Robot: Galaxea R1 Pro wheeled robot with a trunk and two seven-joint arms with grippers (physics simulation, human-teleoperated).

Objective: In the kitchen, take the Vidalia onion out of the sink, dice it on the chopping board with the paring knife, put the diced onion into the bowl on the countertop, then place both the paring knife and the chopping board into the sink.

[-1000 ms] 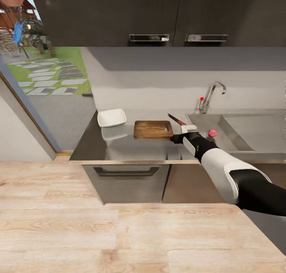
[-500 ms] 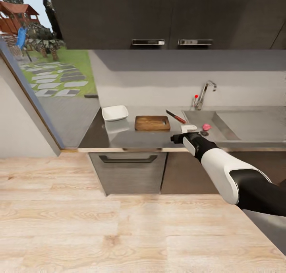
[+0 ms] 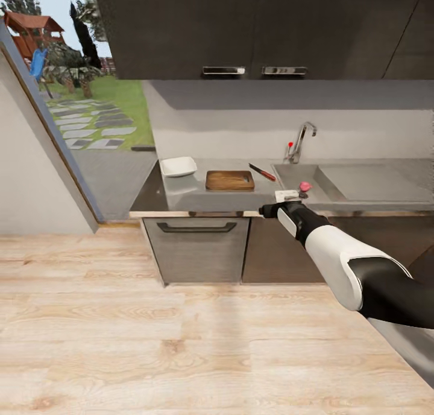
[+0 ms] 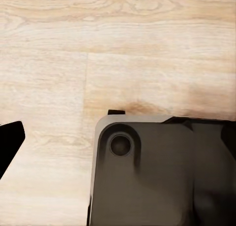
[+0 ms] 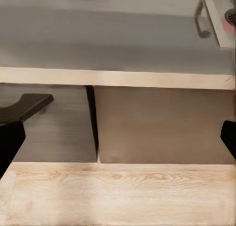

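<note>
Countertop (image 3: 193,195): grey, glossy, running over dark cabinet fronts; robot is standing back from it on the wood floor (image 3: 150,342).

Bowl (image 3: 178,166): white, sitting at the counter's 9 o'clock end.

Chopping board (image 3: 229,180): brown, lying flat just at 3 o'clock of the bowl, apart from it.

Paring knife (image 3: 263,172): red handle, dark blade, lying on the counter btwn board and sink (image 3: 361,186).

Onion (image 3: 305,187): pinkish, sitting in the sink basin near its front edge, at 5 o'clock of the tap (image 3: 299,139).

Right gripper (image 3: 287,195): arm is reaching fwd in head view, tip hanging short of the counter's front edge. In right wrist view its fingers (image 5: 14,117) are standing wide apart w/ nothing btwn them, facing cabinet fronts (image 5: 147,122).

Left gripper: open or closed, cannot tell; left wrist view is looking down at floor and a dark robot part (image 4: 162,172).
</note>
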